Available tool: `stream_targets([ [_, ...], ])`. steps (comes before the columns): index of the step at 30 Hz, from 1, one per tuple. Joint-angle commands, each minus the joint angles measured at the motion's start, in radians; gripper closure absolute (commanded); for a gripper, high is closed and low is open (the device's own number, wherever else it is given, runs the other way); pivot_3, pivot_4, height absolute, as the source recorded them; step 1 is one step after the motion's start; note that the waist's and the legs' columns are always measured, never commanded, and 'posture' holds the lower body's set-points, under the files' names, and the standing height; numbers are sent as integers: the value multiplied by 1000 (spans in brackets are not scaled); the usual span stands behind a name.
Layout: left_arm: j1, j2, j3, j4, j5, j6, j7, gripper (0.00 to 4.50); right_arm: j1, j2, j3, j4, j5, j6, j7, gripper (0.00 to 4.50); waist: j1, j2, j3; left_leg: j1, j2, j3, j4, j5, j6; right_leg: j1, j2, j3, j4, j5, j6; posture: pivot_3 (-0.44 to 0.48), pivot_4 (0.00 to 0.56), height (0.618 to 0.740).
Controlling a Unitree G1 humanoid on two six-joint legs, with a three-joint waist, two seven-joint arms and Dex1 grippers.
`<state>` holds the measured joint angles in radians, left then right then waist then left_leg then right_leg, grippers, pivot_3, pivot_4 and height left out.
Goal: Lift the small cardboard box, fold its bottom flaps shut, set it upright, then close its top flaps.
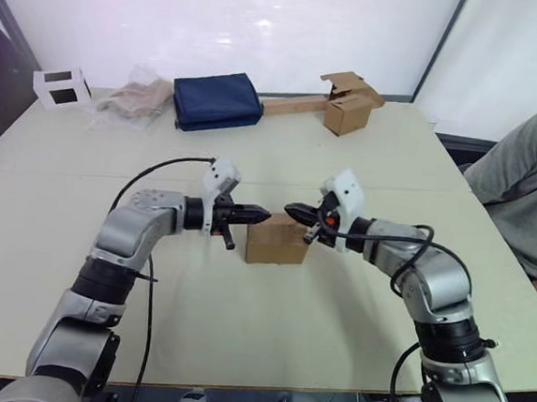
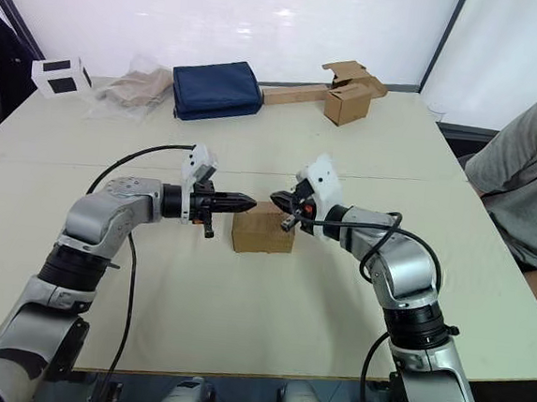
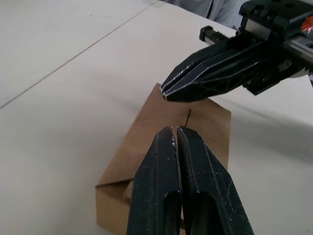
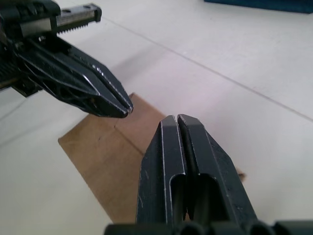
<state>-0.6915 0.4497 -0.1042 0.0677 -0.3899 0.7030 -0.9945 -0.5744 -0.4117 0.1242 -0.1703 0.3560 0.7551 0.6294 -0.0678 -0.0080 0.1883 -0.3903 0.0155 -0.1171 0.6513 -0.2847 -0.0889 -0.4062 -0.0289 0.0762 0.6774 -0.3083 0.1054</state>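
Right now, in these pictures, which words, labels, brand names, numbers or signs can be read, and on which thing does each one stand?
There are none that can be read.
small cardboard box: plain brown, unmarked on the faces that show.
other brown box at the far edge: no print visible.
blue bag: no label visible.
white cube: dark square panels, no text.
left gripper and right gripper: no marks.

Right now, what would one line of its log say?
small cardboard box: upright on table | top flaps: closed | left gripper: shut above box | right gripper: shut above box
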Motion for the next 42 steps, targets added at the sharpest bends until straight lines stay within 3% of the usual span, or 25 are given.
stream_targets([
  [1,33,10,-17,-31,6,5,11,4406,40,2,26,10,-20,-36,11,4500,1,0,0,0,0,0,0,0,0,0,0,0,0,0,0,0,150,740],
  [9,58,2,-36,28,20,-42,9,4406,54,7,12,14,-13,-37,9,4500,2,0,0,1,0,0,0,0,0,1,0,0,0,0,0,0,150,740],
  [25,33,50,103,-119,-131,33,14,4406,15,-53,-125,-180,149,103,22,4500,4,0,0,0,0,0,0,0,0,1,0,0,0,0,0,0,150,740],
  [35,171,235,165,-245,-189,42,-65,4406,143,-298,-249,-364,279,193,130,4500,9,0,0,0,0,0,-2,0,0,1,0,0,-3,0,0,0,150,740],
  [42,349,426,280,-345,-272,84,-148,4406,287,-484,-416,-418,360,202,219,4500,22,0,1,0,1,1,-3,-1,1,2,0,0,-7,0,0,0,150,740],
])
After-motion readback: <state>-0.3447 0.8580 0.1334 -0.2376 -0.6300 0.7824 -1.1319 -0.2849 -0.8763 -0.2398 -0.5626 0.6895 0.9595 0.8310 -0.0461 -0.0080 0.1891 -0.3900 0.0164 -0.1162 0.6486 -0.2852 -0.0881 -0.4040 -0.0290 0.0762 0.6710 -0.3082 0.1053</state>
